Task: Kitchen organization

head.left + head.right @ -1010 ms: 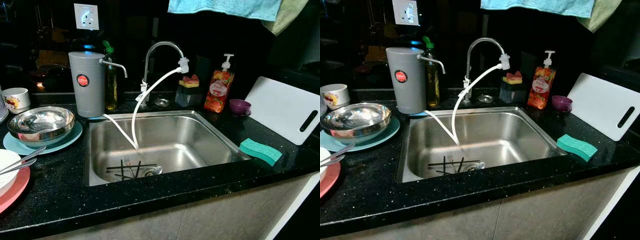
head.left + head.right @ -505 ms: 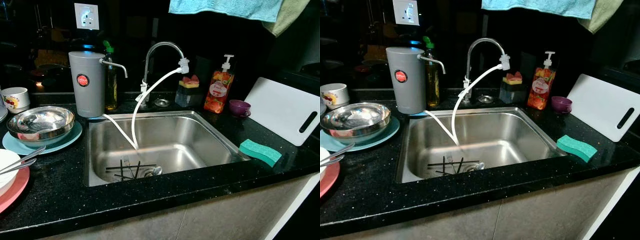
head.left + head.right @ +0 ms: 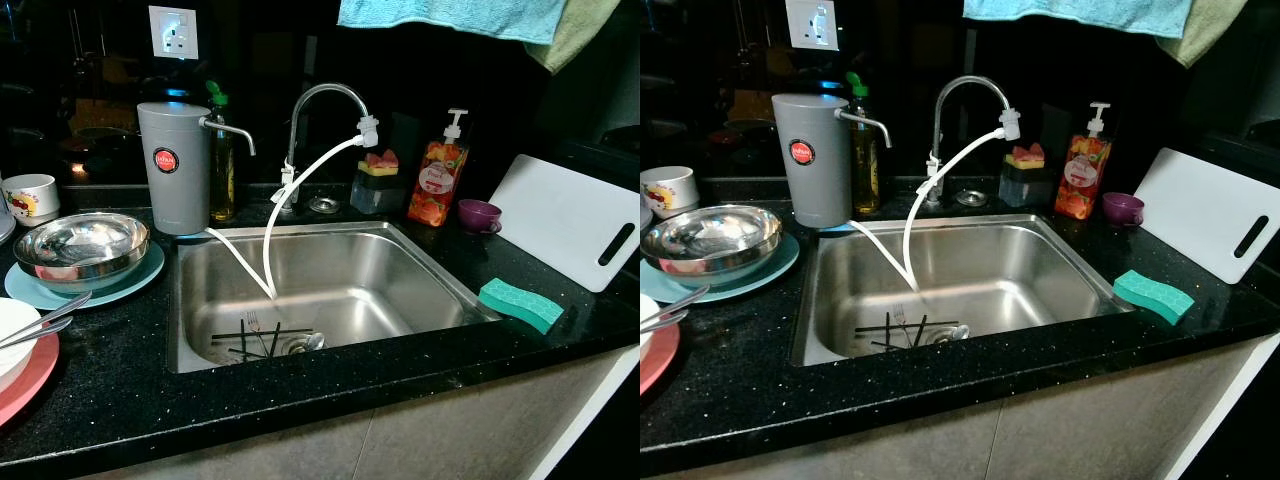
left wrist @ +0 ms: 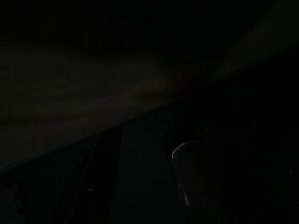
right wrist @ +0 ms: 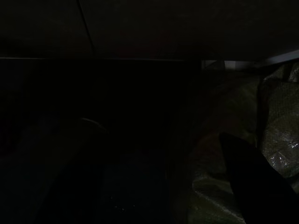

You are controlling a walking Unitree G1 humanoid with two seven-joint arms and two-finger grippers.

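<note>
Nothing is picked up yet and neither gripper's state can be told; next, probably reach for the cutlery [image 3: 262,336] low in the sink [image 3: 420,262]

I counted one steel sink [image 3: 420,262], one faucet [image 3: 318,95], one grey water filter [image 3: 173,168], two bottles [image 3: 437,180] [image 3: 221,165], one green sponge [image 3: 521,303], one white cutting board [image 3: 566,220], one steel bowl [image 3: 82,245], one purple cup [image 3: 479,214], one mug [image 3: 32,198].
</note>
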